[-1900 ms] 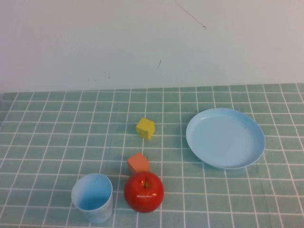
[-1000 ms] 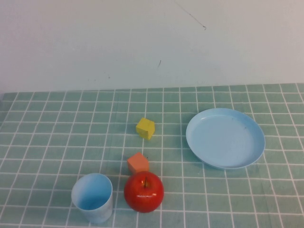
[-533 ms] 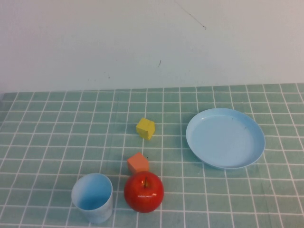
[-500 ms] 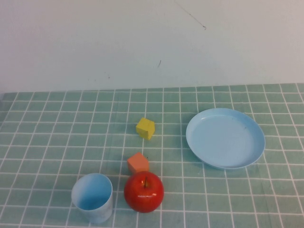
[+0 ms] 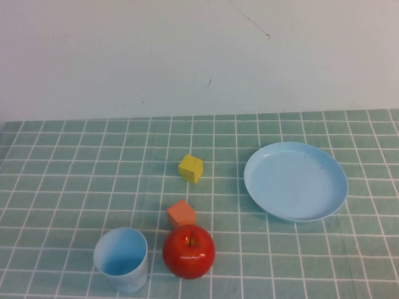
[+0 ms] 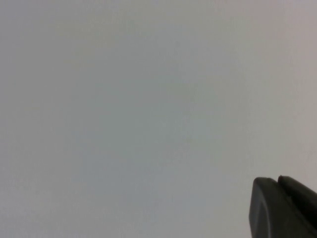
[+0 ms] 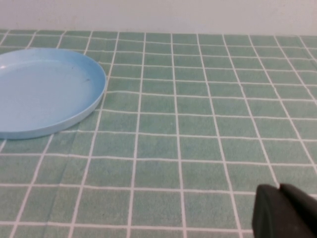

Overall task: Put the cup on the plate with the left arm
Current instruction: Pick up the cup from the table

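The light-blue cup (image 5: pixel 121 258) stands upright at the near left of the tiled table, right beside a red apple (image 5: pixel 189 251). The light-blue plate (image 5: pixel 295 180) lies empty at the right; it also shows in the right wrist view (image 7: pixel 39 91). Neither arm shows in the high view. My left gripper (image 6: pixel 277 181) shows only as black fingertips pressed together in front of a blank pale wall, holding nothing. My right gripper (image 7: pixel 279 187) is shut and empty, low over the green tiles, to one side of the plate.
An orange cube (image 5: pixel 181 213) sits just behind the apple, and a yellow cube (image 5: pixel 191 167) lies farther back at the table's middle. A pale wall (image 5: pixel 199 56) closes off the back of the table.
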You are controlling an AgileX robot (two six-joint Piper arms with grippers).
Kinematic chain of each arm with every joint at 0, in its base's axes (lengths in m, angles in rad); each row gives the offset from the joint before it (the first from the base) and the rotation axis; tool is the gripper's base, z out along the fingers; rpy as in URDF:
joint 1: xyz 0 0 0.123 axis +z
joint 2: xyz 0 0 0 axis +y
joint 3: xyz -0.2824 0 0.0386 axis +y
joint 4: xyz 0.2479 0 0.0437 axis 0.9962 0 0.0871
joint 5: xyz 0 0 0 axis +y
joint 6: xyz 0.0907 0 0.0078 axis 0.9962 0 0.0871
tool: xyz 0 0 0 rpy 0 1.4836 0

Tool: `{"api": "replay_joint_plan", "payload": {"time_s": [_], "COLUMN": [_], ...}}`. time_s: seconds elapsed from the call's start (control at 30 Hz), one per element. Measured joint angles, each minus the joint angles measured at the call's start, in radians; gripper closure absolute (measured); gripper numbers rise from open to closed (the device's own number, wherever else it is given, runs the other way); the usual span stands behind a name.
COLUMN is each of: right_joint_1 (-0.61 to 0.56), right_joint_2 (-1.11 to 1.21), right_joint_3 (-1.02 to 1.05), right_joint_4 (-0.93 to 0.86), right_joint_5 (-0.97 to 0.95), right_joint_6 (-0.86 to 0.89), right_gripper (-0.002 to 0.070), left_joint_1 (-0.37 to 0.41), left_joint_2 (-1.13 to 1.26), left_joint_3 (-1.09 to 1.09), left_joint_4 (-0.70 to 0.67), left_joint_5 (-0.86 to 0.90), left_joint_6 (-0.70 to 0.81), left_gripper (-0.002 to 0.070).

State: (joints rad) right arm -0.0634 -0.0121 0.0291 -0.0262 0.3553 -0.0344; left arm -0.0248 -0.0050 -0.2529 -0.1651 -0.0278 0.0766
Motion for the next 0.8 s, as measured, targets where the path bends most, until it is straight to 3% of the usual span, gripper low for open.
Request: {"api": "replay_joint_plan", "payload": {"time_s": [0.37, 0.63, 0.8], "right_joint_1": [0.000, 0.000, 0.000], "right_joint_2": [0.000, 0.000, 0.000], "right_joint_3": [0.000, 0.000, 0.000], "right_joint_4": [0.000, 0.000, 0.000], "right_joint_5": [0.000, 0.000, 0.000], "right_joint_6": [0.000, 0.000, 0.000], "right_gripper": [0.0678, 0.0678, 0.0678], "left_joint_1": [0.021, 0.021, 0.021], "left_joint_2": [0.327, 0.542, 0.741], "left_joint_3": [-0.528, -0.561, -0.594], "left_joint_4": [-0.011, -0.088, -0.238], "left_joint_5": [0.354, 0.300, 0.539], "left_joint_6": [-0.003, -0.040, -0.001], "left_gripper": [0.0678, 0.0678, 0.0678]}}
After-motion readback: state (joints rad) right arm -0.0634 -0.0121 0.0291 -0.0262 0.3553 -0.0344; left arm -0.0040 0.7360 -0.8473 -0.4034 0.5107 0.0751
